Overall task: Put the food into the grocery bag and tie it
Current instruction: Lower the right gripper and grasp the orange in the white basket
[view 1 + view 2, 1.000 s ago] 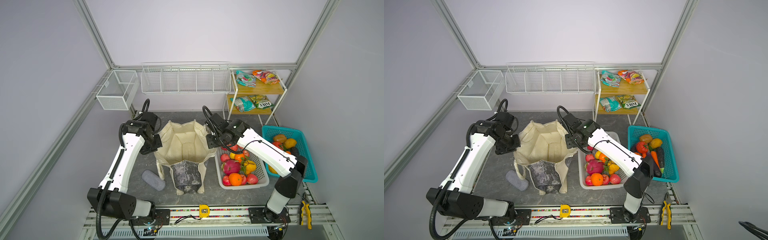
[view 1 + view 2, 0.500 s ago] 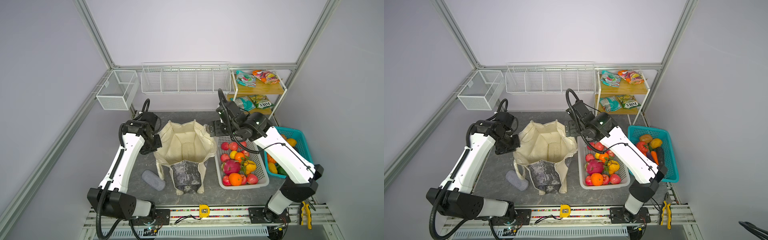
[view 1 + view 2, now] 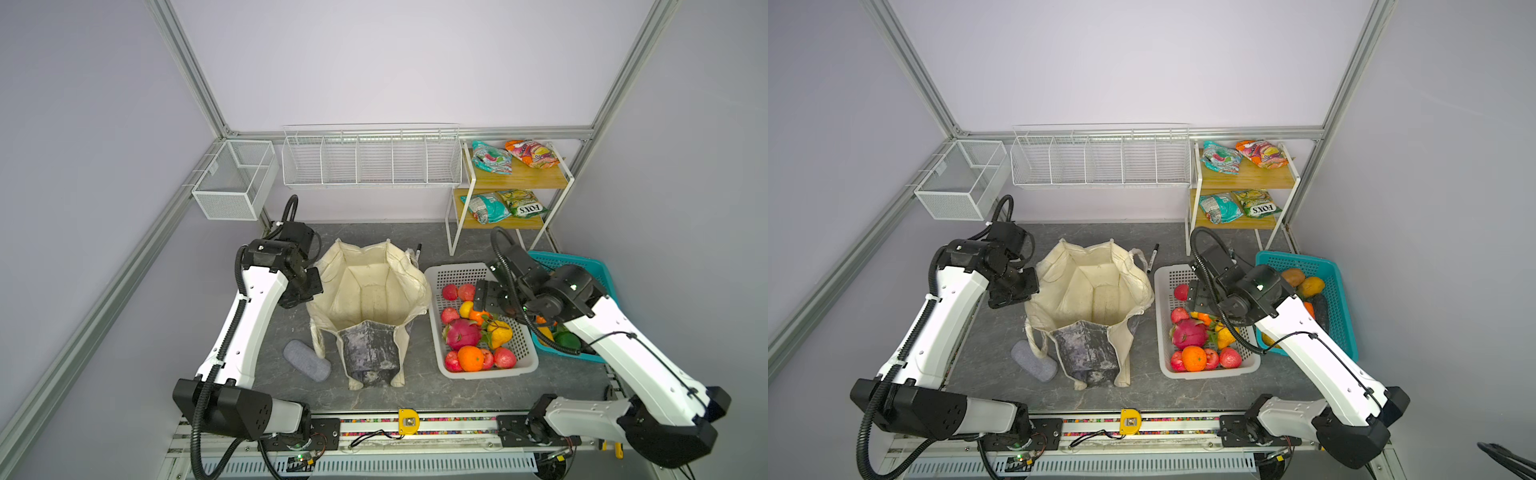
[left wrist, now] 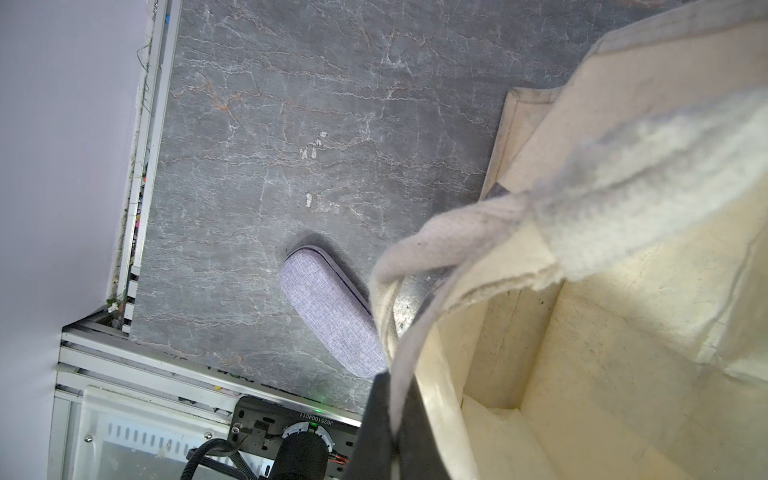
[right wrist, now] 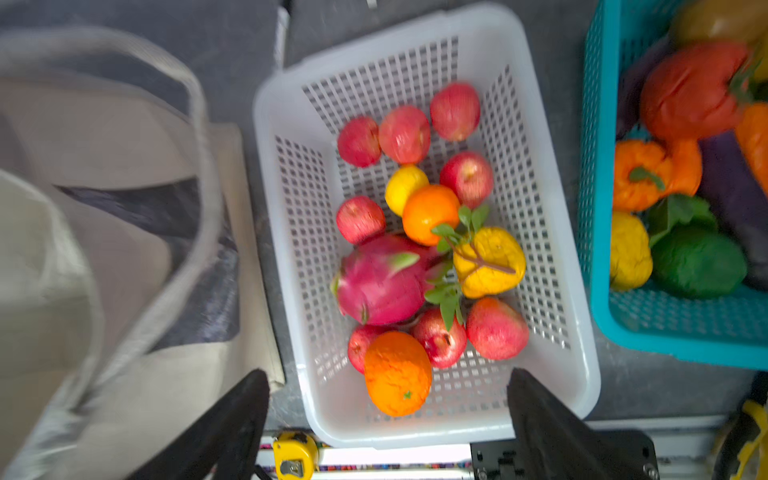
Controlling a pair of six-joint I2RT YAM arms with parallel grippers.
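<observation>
The canvas tote (image 3: pixel 365 291) is coarse, matt woven cloth. At its three o'clock the white basket (image 3: pixel 486 375) is smooth perforated plastic with a faint sheen, as is the teal basket (image 3: pixel 582 264). At seven o'clock the grey case (image 3: pixel 306 360) is matt woven fabric. The snack packets (image 3: pixel 490 157) are glossy crinkled film on a wooden shelf (image 3: pixel 536 178). The tabletop (image 3: pixel 419 392) is matt and stone-veined.

The grey marbled table (image 3: pixel 457 395) carries a white perforated basket (image 3: pixel 490 372). A teal basket (image 3: pixel 561 262) sits just to its right, their rims nearly touching at the near end. A grey fabric case (image 3: pixel 306 360) lies tilted near the front left. A black marker (image 3: pixel 1153 257) lies by the white basket's far left corner. A five-bay wire rack (image 3: pixel 371 160) hangs on the back wall, and a mesh box (image 3: pixel 235 183) hangs on the left wall. A two-tier wooden shelf (image 3: pixel 536 178) stands in the back right corner. A yellow tape measure (image 3: pixel 407 420) sits on the front rail.
</observation>
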